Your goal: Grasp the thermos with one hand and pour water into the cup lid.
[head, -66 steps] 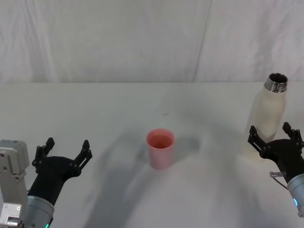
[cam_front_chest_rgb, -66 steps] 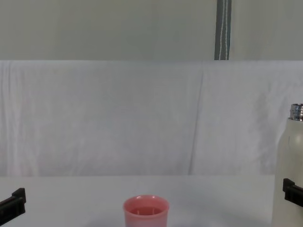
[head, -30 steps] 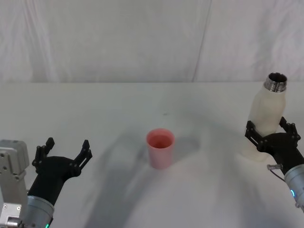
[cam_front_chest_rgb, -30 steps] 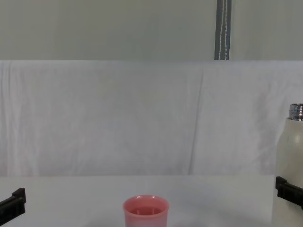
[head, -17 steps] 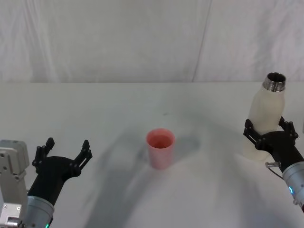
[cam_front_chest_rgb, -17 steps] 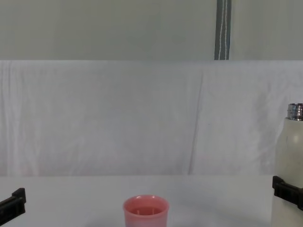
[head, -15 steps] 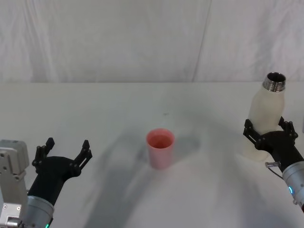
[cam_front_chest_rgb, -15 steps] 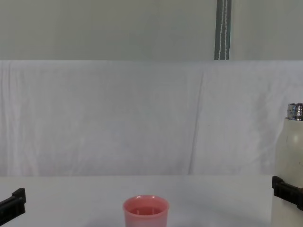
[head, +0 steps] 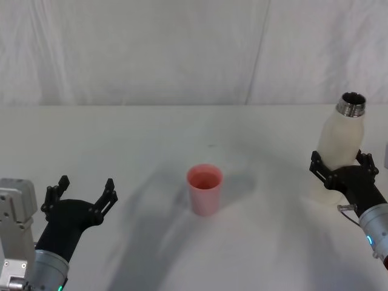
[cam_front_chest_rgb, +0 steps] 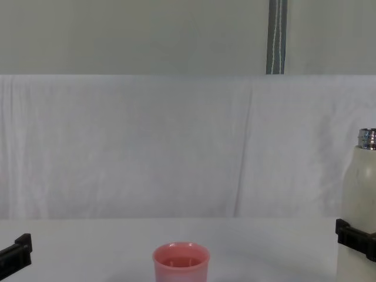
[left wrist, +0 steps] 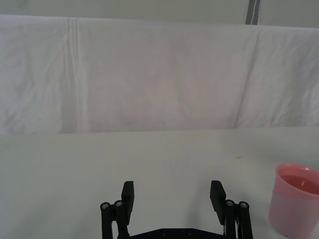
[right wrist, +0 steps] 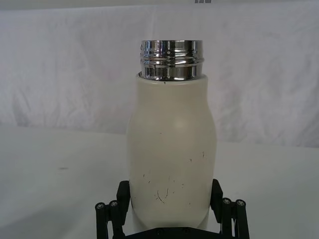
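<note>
We had the right gripper low at the tabletop's right edge, its fingers spread wide and set to either side of the thermos; the bottle stood upright between them, its lower body filling the gap, its steel neck open and uncapped. We judged this placement sensible for a pour: a hold low on the body leaves the neck free to tip toward the cup. Whether the pads were already touching the cream wall we could not tell from the wrist view; the fingers flanked it closely, yet they looked spread rather than clamped, so we took the grasp as not yet made.

The cup sat upright near the middle of the tabletop, well apart from the thermos and toward the robot's left of it; its mouth faced up, ready to receive water; we judged that the bottle would need lifting and carrying across before any tilt.

We kept the left gripper parked near the tabletop's front left corner, fingers wide and holding nothing; the cup lay off to its side, untouched.
</note>
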`<state>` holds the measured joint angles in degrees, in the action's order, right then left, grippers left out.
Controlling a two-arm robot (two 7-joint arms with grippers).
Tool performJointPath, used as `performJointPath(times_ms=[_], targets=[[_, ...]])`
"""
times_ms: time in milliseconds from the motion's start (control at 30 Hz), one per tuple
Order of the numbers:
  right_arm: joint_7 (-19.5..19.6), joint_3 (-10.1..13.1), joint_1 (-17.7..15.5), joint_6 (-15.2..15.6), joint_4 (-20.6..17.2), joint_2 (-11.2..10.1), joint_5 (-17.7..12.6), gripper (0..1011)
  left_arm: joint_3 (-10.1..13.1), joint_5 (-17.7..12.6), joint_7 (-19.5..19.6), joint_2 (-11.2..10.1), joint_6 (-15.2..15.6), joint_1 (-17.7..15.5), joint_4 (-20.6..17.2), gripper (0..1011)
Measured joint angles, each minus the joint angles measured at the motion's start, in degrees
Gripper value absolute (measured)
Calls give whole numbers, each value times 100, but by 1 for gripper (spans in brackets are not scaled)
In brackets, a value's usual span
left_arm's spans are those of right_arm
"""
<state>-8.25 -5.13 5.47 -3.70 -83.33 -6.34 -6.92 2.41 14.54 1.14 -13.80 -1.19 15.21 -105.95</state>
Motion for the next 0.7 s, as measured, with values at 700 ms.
performJointPath(times_ms=[700], targets=[[1, 11, 78, -22, 78, -8, 1, 1001, 0, 0, 0, 0, 0, 0, 0, 1001]])
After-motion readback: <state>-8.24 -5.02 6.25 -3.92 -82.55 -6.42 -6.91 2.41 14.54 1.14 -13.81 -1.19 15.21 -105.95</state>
